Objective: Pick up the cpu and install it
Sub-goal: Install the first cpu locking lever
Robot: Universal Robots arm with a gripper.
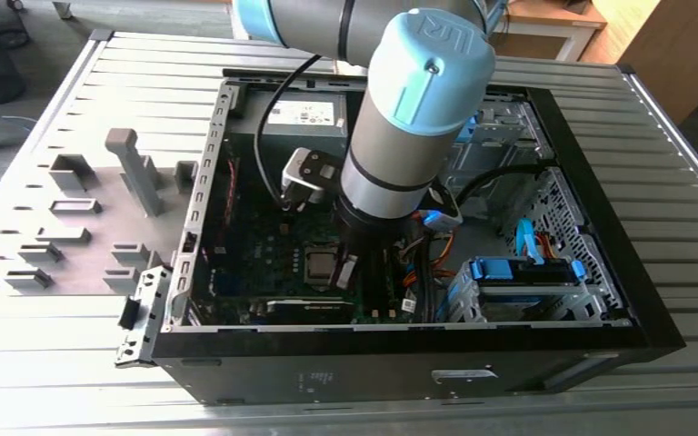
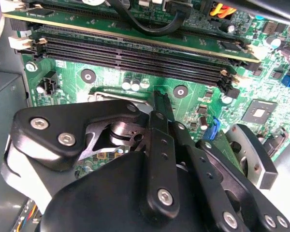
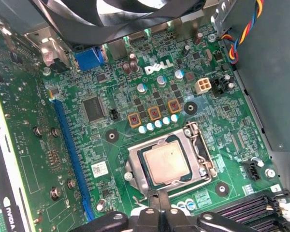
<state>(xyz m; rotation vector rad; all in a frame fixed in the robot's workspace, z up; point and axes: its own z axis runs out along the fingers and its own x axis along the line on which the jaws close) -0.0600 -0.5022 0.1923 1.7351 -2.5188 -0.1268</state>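
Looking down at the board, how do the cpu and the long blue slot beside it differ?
The cpu is a square with a plain silvery-tan metal top; the blue slot is a long narrow strip. The cpu sits inside a metal socket frame with a lever alongside; the blue slot lies bare on the board with no frame around it. Both lie flat on the green motherboard, apart from each other.
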